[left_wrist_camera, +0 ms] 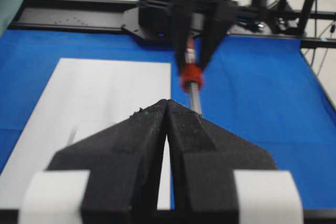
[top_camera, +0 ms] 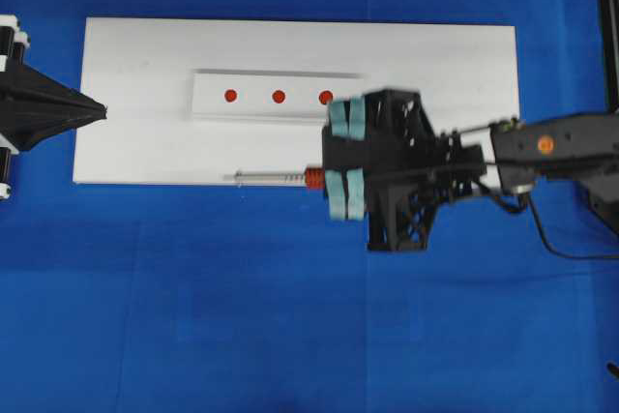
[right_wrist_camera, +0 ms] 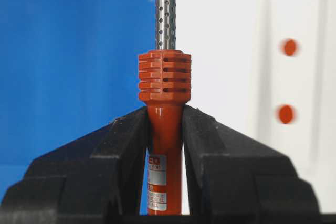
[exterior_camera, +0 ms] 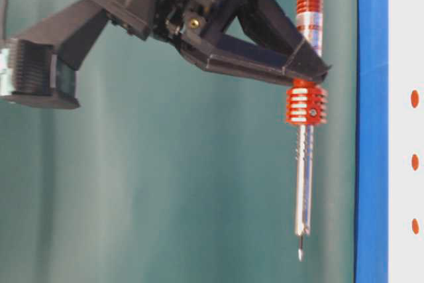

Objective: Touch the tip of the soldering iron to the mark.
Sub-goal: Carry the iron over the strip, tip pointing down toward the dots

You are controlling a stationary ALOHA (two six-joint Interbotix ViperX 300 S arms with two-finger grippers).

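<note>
My right gripper (right_wrist_camera: pixel 165 116) is shut on the red-orange handle of the soldering iron (right_wrist_camera: pixel 164 77), just behind its ribbed collar. From overhead the soldering iron (top_camera: pixel 280 178) lies along the front edge of the white board (top_camera: pixel 135 65), tip pointing left. Three red round marks (top_camera: pixel 279 97) sit in a row on a raised white strip, behind the iron and apart from its tip. In the table-level view the thin tip (exterior_camera: pixel 300 253) hangs free of the surface. My left gripper (top_camera: pixel 102 111) is shut and empty at the board's left edge, its closed tips (left_wrist_camera: pixel 167 103) facing the iron.
Blue cloth (top_camera: pixel 290 316) covers the table around the board. The iron's black cord (top_camera: pixel 556 244) trails off in front of the right arm. A black frame rail (top_camera: pixel 607 16) stands at the far right.
</note>
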